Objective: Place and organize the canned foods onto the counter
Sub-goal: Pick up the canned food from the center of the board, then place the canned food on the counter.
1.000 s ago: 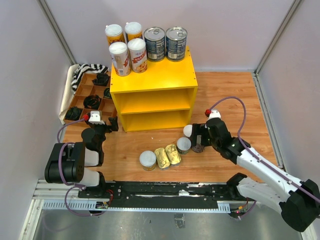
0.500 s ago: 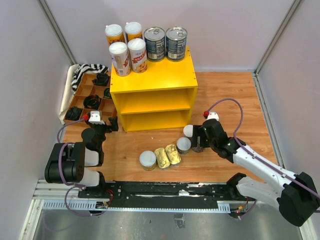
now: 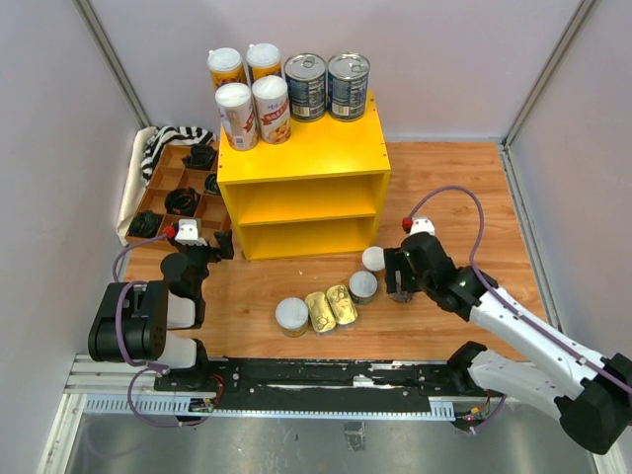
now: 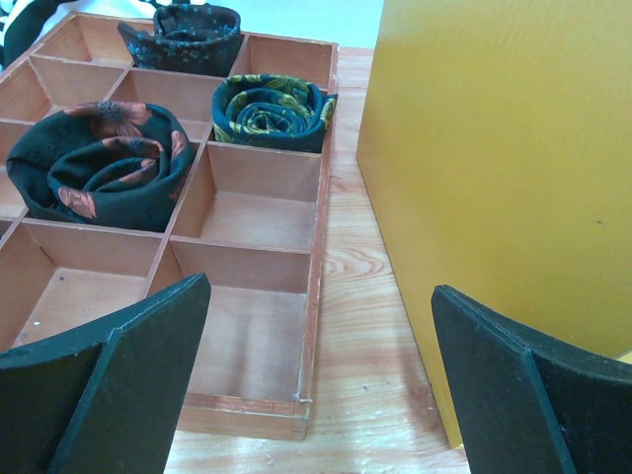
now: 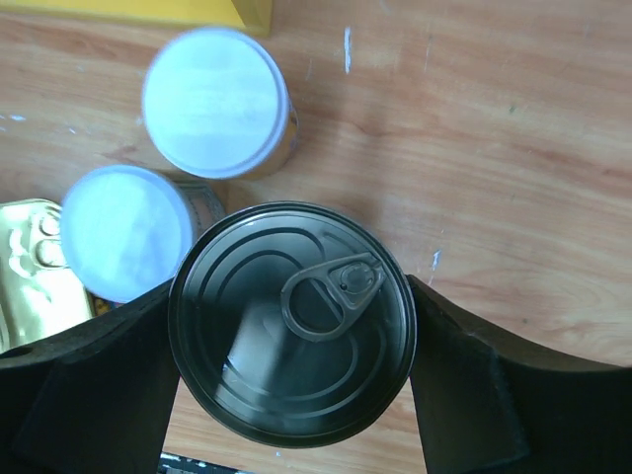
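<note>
Bright yellow boxy wooden shelf unit [image 3: 301, 168] upper centre, six tins [image 3: 306, 87] on its top, front edge free, left gripper [image 3: 209, 247] lower left, jaws wide apart, right gripper [image 3: 398, 279] clamping dark ring-pull metal can [image 5: 292, 321] centre-right

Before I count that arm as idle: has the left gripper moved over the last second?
No. From above, the left gripper stays put at the wooden tray's near corner, beside the yellow counter.
</note>
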You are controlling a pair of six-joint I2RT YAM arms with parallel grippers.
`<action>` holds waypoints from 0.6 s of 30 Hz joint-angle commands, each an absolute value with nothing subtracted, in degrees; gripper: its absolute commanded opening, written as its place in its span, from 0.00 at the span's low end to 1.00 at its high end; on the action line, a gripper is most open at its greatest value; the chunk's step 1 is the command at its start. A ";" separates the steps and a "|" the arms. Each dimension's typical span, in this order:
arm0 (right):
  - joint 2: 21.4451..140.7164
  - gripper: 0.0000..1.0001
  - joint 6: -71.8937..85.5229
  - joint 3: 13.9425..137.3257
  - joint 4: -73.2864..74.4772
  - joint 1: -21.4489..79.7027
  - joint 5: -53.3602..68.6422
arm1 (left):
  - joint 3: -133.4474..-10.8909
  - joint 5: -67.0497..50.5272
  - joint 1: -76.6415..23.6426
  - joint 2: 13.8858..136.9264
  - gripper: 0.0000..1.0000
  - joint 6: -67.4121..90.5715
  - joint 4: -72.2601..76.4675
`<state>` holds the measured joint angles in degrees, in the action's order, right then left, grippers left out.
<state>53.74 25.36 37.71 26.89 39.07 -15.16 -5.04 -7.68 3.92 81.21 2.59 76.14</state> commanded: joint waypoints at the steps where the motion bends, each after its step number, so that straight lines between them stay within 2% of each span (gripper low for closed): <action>1: 50.25 0.10 22.33 48.36 30.07 41.38 -19.38 | -5.64 -8.00 3.68 81.56 1.00 1.85 77.12; 9: 51.03 0.08 14.68 62.53 34.19 48.33 -23.46 | -5.65 -8.00 3.64 81.55 1.00 1.85 77.15; 18: 59.48 0.04 4.79 80.75 33.97 59.10 -23.83 | -5.64 -7.95 3.61 81.54 1.00 1.87 77.14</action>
<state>57.60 11.25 72.44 38.65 55.90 -22.31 -5.04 -7.68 3.92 81.23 2.59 76.14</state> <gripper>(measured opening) 0.783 0.996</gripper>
